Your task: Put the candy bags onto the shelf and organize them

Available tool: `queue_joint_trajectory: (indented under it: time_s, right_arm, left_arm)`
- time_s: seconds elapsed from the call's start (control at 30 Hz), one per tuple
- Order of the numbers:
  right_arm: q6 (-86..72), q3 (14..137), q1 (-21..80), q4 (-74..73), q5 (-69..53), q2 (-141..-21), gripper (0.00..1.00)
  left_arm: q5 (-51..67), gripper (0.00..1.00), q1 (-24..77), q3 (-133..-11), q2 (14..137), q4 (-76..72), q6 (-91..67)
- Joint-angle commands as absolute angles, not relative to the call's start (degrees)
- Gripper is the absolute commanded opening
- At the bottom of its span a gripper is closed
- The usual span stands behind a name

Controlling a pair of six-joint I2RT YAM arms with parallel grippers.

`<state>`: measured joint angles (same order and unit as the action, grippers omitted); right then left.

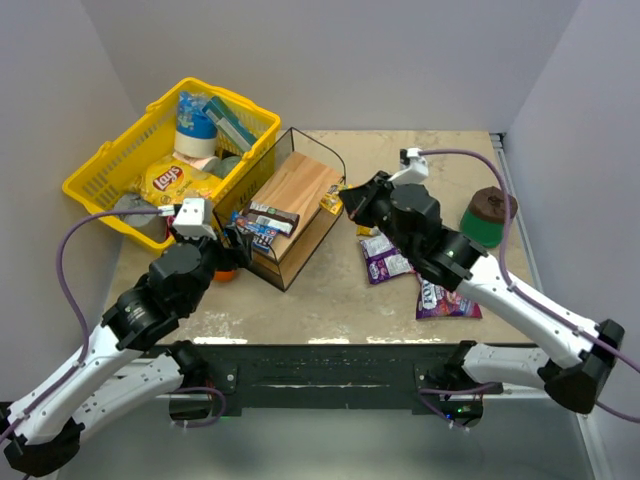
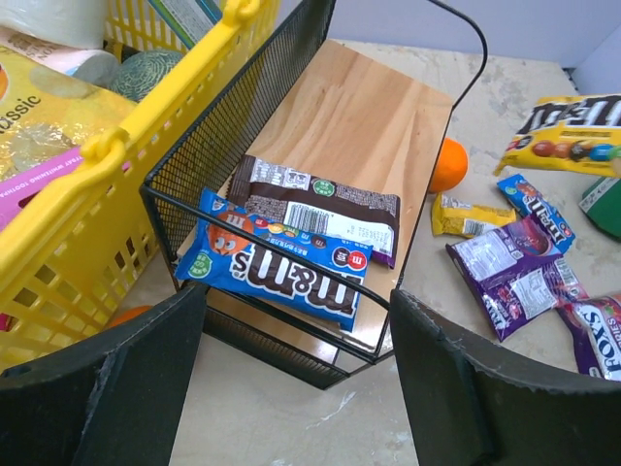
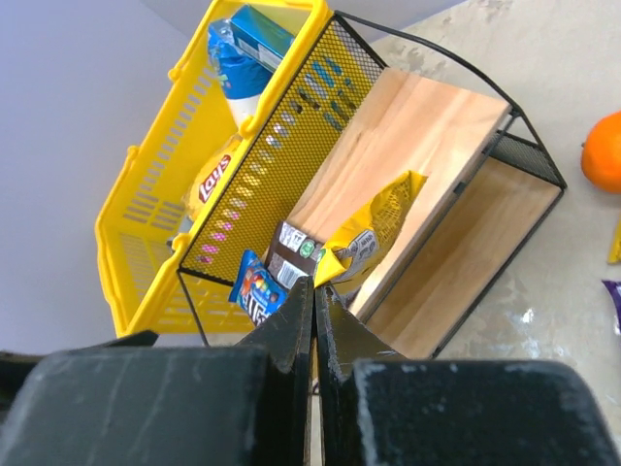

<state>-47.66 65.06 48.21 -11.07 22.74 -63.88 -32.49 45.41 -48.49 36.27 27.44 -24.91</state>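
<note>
At the centre of the right wrist view, a yellow candy bag (image 3: 374,228) is seen just beyond the tips of the right gripper (image 3: 312,291), whose jaws appear clenched on its lower corner. Its long axis is tilted toward the upper right of the frame, over the slanted upper board of the shelf (image 3: 417,126). Lower left of it, a blue bag (image 3: 254,288) and a brown bag (image 3: 291,254) are lodged at the board's low end. The left gripper (image 2: 296,325) is seen released and empty before that low edge; the set-down is judged to fall to the right arm.
</note>
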Motion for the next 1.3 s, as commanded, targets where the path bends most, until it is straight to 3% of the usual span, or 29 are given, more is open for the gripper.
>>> queue_joint_trajectory:
  time_s: [0.0, 0.47, 1.27]
  right_arm:
    - [-45.4, 71.4, 47.3, -4.6, 19.9, -71.2, 0.0]
    - [-47.5, 78.6, 36.3, 0.4, 1.7, -92.4, 0.0]
    - [-55.5, 74.3, 35.9, -2.4, -1.8, -97.6, 0.0]
  left_arm:
    - [-35.1, 0.82, 45.5, -47.4, 33.2, 25.0, -25.5]
    - [-34.6, 0.82, 45.6, -46.9, 32.7, 25.2, -25.8]
    - [-35.2, 0.82, 45.6, -46.8, 32.4, 25.5, -26.3]
